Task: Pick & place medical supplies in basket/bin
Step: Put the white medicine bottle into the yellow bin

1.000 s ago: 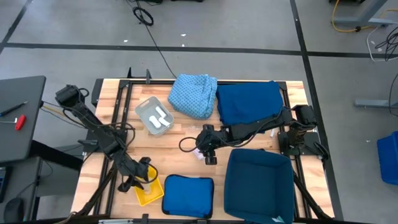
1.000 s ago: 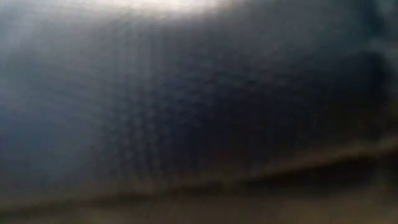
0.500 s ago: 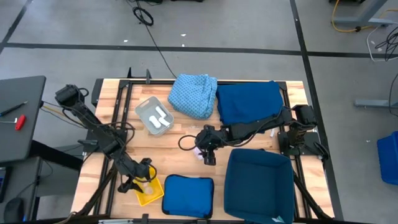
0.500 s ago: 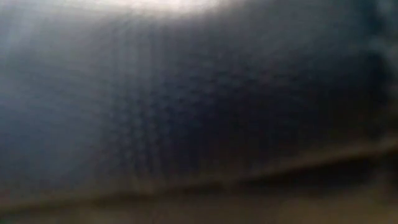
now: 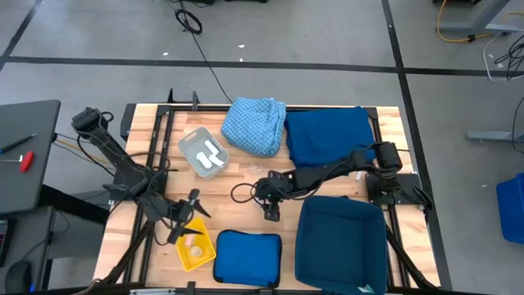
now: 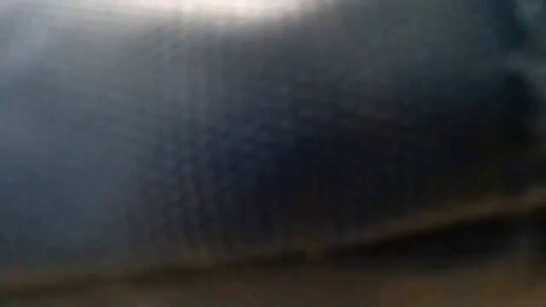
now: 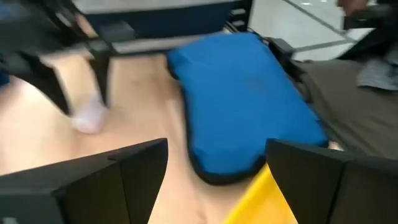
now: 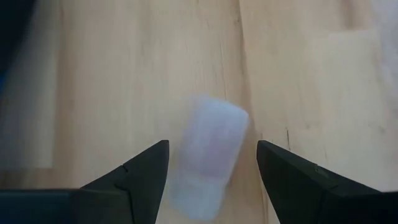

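Note:
My right gripper [image 8: 212, 163] [image 5: 271, 211] is open and points down at the table's middle. Its fingers stand on either side of a pale, finger-sized packet [image 8: 210, 154] lying flat on the wood, apart from it. My left gripper [image 7: 214, 180] [image 5: 187, 215] is open and hangs just beyond the far edge of the yellow mesh basket [image 5: 195, 252]. A pale packet [image 5: 195, 243] lies in that basket. The grey tray [image 5: 205, 153] holds white packets. The light blue cloth [image 5: 255, 124] and the dark blue cloth [image 5: 327, 135] lie at the far side. The dark blue bin [image 5: 340, 242] stands near right.
A flat blue pad [image 5: 247, 258] [image 7: 242, 102] lies at the near edge between the basket and the bin. A black cable loops in the air beside my right gripper. Something dark and blurred fills the low view. Bare wood shows around the packet.
My left gripper has risen off the yellow basket and drawn back toward the table's far edge, and a pale packet now shows in the basket. My right gripper has come down, over the packet on the wood.

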Tool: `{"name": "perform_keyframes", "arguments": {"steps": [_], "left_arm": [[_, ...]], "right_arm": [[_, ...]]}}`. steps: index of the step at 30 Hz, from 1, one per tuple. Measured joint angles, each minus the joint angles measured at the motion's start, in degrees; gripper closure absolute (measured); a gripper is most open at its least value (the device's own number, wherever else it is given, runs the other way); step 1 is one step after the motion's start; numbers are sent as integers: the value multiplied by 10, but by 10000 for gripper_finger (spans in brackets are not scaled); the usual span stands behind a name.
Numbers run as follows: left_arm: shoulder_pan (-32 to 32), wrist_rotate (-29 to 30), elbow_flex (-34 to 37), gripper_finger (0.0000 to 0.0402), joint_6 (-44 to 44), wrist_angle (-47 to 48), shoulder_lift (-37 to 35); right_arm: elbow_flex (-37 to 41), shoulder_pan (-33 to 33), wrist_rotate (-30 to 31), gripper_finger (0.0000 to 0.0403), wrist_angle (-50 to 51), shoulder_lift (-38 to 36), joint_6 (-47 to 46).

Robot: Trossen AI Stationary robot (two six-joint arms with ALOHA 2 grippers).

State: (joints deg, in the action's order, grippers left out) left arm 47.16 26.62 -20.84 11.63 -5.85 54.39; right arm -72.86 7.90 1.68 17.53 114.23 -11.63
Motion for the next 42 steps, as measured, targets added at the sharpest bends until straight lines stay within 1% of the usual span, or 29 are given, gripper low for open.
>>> {"name": "perform_keyframes", "arguments": {"steps": [2,5,7,11,14,19,20,27,31,42], "left_arm": [[0,24,0,129,-16,-1,-3],[0,62,0,129,-43,-9,-3],[-2,86,0,129,-63,-22,-3],[-22,96,0,129,-94,-48,-3],[-44,97,0,129,-102,-56,-3],[-78,99,0,129,-104,-56,-3],[-83,100,0,129,-106,-57,-3],[-113,109,0,129,-112,-84,-3],[-121,109,10,129,-119,-127,-3],[-151,113,94,129,-115,-292,-3]], "right_arm": [[0,0,2,149,-1,6,0],[0,0,28,149,10,10,5],[0,0,44,153,14,10,25],[0,0,74,172,12,10,67],[0,0,86,201,11,10,90],[0,0,88,271,1,10,104],[0,1,88,276,-3,10,106],[0,1,88,276,-38,10,115],[0,1,87,276,-58,10,124],[0,1,91,276,-137,10,145]]}}
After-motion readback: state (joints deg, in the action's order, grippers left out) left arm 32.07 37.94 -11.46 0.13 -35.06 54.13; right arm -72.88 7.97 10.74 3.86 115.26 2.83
